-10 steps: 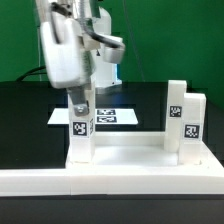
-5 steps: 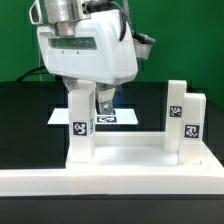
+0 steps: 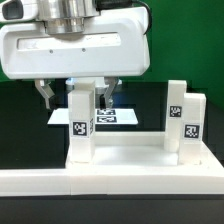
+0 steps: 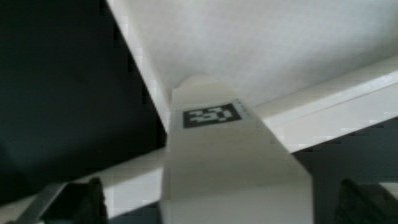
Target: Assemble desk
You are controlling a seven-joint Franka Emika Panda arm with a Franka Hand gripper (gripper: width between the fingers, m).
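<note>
The desk's white top [image 3: 130,152] lies flat with its legs pointing up. One tagged leg [image 3: 80,125] stands upright in the corner on the exterior view's left. Two more legs [image 3: 176,115] [image 3: 194,125] stand on the right. My gripper [image 3: 77,98] hangs over the left leg, open, one finger on each side of the leg's upper end with a gap at both. In the wrist view the leg [image 4: 222,165] with its tag [image 4: 214,113] runs between the dark fingertips [image 4: 71,205], touching neither of them, and my gripper [image 4: 217,208] holds nothing. The top [image 4: 267,40] lies beyond.
A long white rail [image 3: 100,183] lies along the front, right against the desk top. The marker board [image 3: 112,117] lies flat on the black table [image 3: 20,130] behind the left leg. A green wall closes the back.
The hand has turned about the left leg, now showing its broad side to the exterior view. Its fingers have spread wide and stand off the leg. The leg stays upright.
</note>
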